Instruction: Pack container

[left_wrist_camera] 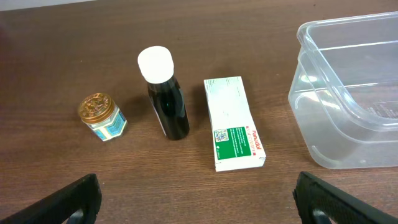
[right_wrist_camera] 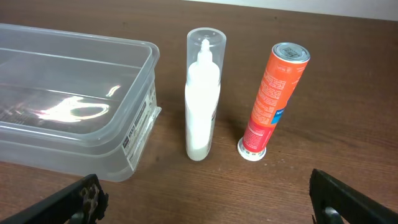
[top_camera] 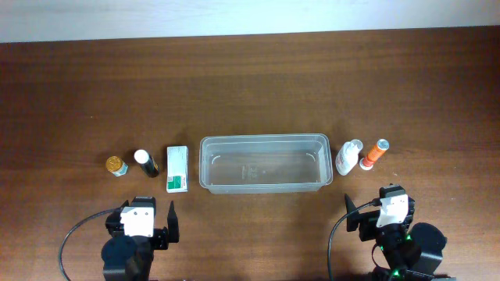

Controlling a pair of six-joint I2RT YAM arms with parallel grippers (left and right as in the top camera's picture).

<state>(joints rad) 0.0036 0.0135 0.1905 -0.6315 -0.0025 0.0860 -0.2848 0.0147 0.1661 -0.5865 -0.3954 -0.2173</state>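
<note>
The clear plastic container [top_camera: 263,162] sits empty at the table's middle; it also shows in the left wrist view [left_wrist_camera: 348,93] and the right wrist view [right_wrist_camera: 68,99]. Left of it lie a white-and-green box [top_camera: 178,168] [left_wrist_camera: 231,122], a dark bottle with a white cap [top_camera: 146,162] [left_wrist_camera: 165,93] and a small gold-lidded jar [top_camera: 116,165] [left_wrist_camera: 102,116]. Right of it lie a white bottle with a clear cap [top_camera: 348,157] [right_wrist_camera: 202,93] and an orange tube [top_camera: 374,154] [right_wrist_camera: 273,99]. My left gripper [top_camera: 148,222] [left_wrist_camera: 199,205] and right gripper [top_camera: 380,215] [right_wrist_camera: 208,208] are open, empty, near the front edge.
The brown wooden table [top_camera: 250,86] ends at a pale wall at the back. Black cables loop beside each arm base near the front edge.
</note>
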